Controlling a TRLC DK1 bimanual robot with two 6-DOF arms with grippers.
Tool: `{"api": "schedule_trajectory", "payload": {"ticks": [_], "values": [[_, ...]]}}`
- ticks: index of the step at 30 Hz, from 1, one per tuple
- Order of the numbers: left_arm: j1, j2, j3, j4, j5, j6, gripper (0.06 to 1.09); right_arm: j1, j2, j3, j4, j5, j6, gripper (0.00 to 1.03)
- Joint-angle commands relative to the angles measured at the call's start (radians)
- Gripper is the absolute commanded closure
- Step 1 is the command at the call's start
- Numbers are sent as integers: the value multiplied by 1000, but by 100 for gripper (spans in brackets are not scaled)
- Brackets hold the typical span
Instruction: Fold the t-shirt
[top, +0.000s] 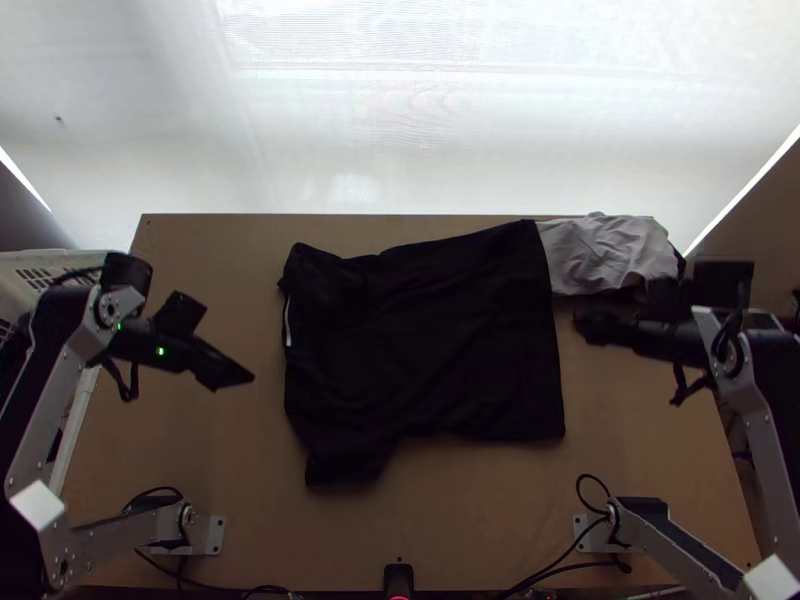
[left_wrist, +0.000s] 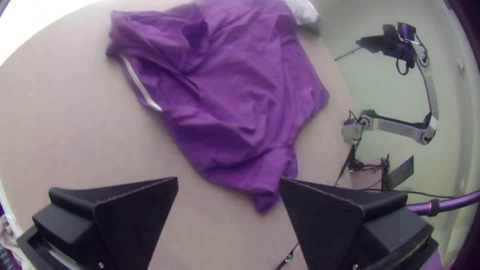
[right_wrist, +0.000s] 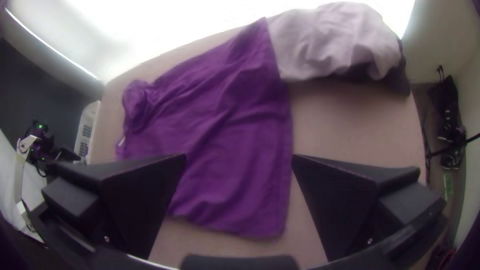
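The t-shirt (top: 430, 340) lies spread on my desk (top: 480, 530), rumpled at its left end.
My left tool (top: 232, 379), held wide, is left of the t-shirt; my right tool (top: 592, 325), also wide, is near its right edge. A bunched grey cloth (top: 605, 255) meets its far right corner. Desk surface gives me room along its left and near sides.

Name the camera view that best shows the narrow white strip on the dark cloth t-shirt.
The left wrist view: there the narrow white strip on the dark cloth t-shirt looks longest and lies uncovered. The top view shows it as a short line along the shirt's left edge; the right wrist view, as a tiny pale sliver.
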Motion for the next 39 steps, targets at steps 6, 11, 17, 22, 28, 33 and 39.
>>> {"api": "schedule_trajectory", "payload": {"ticks": [6, 11, 17, 22, 28, 33, 39], "values": [[37, -163, -407, -40, 8, 122, 10, 70, -253, -376, -108, -6, -55, 5], [37, -106, -453, 45, 17, 150, 10, 81, -277, -378, -110, -7, -57, 5], [7, 26, -479, 212, 66, 150, 10, 83, -262, -361, -110, -7, -57, 5], [-30, 133, -455, 316, 71, 116, 10, 81, -259, -347, -110, -7, -55, 5], [-98, 248, -402, 375, 76, 97, 10, 76, -257, -343, -110, -7, -52, 5], [-127, 327, -366, 401, 76, 73, 10, 70, -250, -335, -110, -7, -51, 5], [-147, 371, -320, 404, 76, 53, 10, 64, -245, -332, -110, -7, -48, 5]]}}
